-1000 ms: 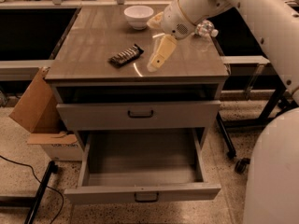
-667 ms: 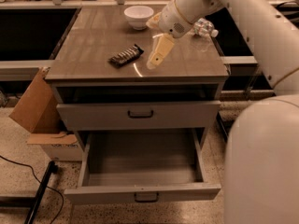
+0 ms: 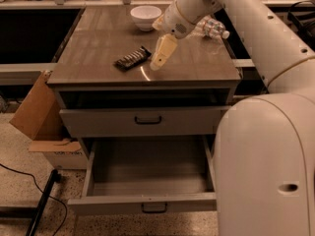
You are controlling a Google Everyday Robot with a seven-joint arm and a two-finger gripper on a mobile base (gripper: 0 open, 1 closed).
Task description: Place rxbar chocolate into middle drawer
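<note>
hand (image 3: 160, 58): positioned low over the worktop (image 3: 98, 70), pointing downward with its tip close to the surface, just to the right of the chocolate bar (image 3: 132, 59). whether the hand is released or clenched cannot be told from this view; it is not grasping the bar, which lies flat on the worktop beside it. this placement is consistent with an approach to pick-up: the bar lies in the open middle of the surface, and the arm (image 3: 231, 14) reaches across from the right so that the hand can come down on it from above. the bowl (image 3: 146, 16) stands toward the back edge and the plastic bottle (image 3: 212, 27) lies toward the back right behind the arm, both well apart from the bar, so neither appears to obstruct the grasp. containers: the middle drawer (image 3: 147, 204) is pulled fully out below the cabinet front, which leaves its cavity exposed from above, ready to receive the bar; nothing shows inside it. the upper drawer (image 3: 147, 119) is shut, so its contents are hidden; kept shut, it does not overhang the drawer below. the contents of the bowl cannot be told. a cardboard box (image 3: 37, 107) sits on the floor against the left side of the cabinet, its contents hidden. judgement: the task is at the grasp stage; the bar has not yet been lifted, and the transfer down to the drawer is not yet begun.
</note>
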